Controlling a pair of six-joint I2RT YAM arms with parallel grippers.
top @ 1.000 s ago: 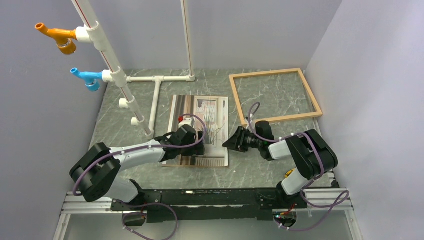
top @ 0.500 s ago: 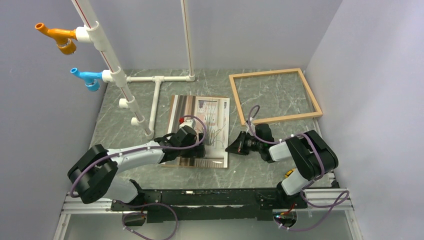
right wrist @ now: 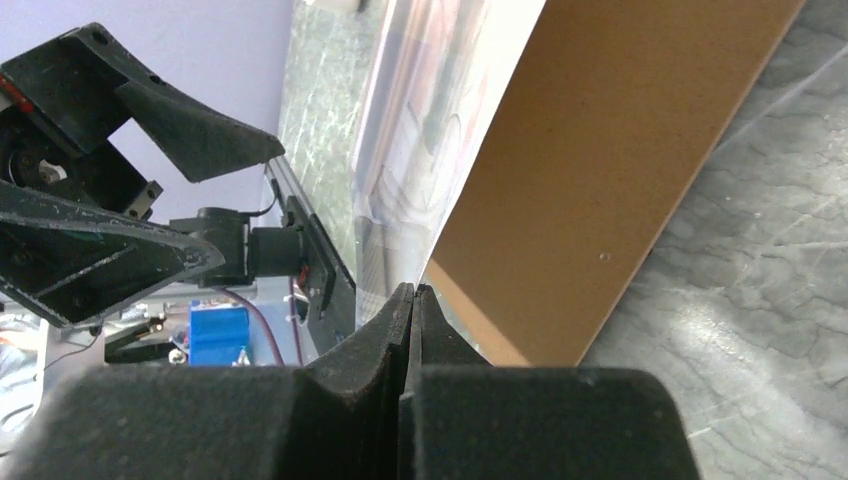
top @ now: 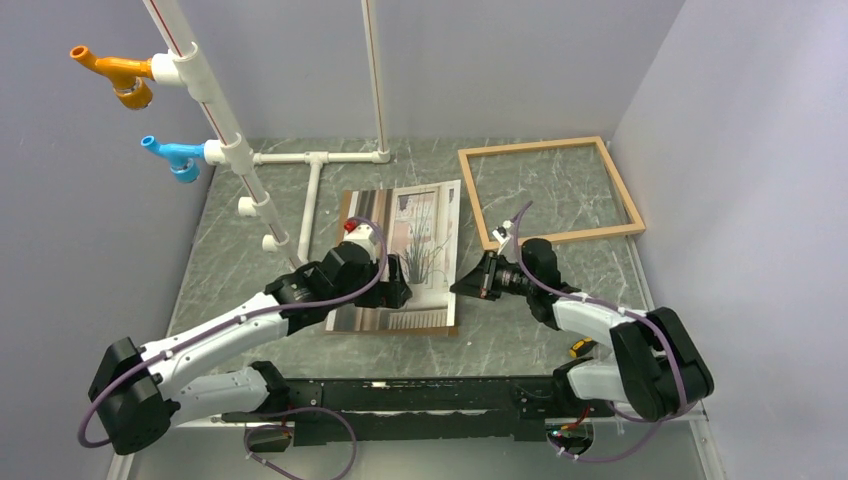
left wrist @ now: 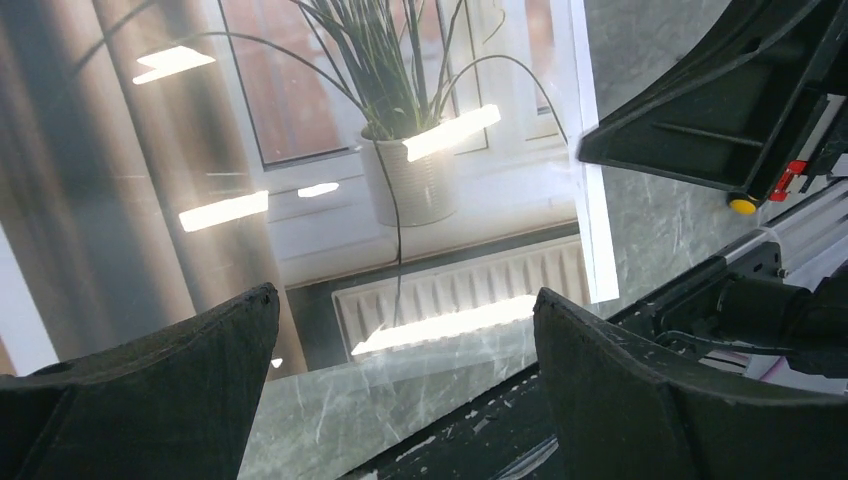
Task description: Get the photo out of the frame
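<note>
**Photo Pinched at Its Three O'Clock Edge, Frame Lying Empty**

Starting at the left of the overhead view, we are seeing the left gripper (left wrist: 405, 295) hovering over the lower half of the photo (top: 425, 235). Its jaws are spread wide and holding nothing, and its tips are not touching the glossy print.

The photo is lying on the marbled table (top: 230, 265) with its long axis running twelve to six o'clock and the potted plant facing up. Its three o'clock long edge is sitting raised off the table, and the right wrist view is showing the plain brown back beneath.

Towards the six o'clock end of that edge, the right gripper (top: 460, 286) is gripping the print. Its fingers (right wrist: 370, 335) are pressed together with the sheet's edge running in between them. The photo is therefore lying at nine o'clock from the right gripper, and we are judging the right arm the nearer and the one leading.

At about two o'clock from the photo, and apart from it, the light-wood frame (top: 530, 147) is lying flat with only table showing through it. We are judging the photo already out. The coming move is turning on that single pinched edge, where a thin sheet may sag or slip.
</note>
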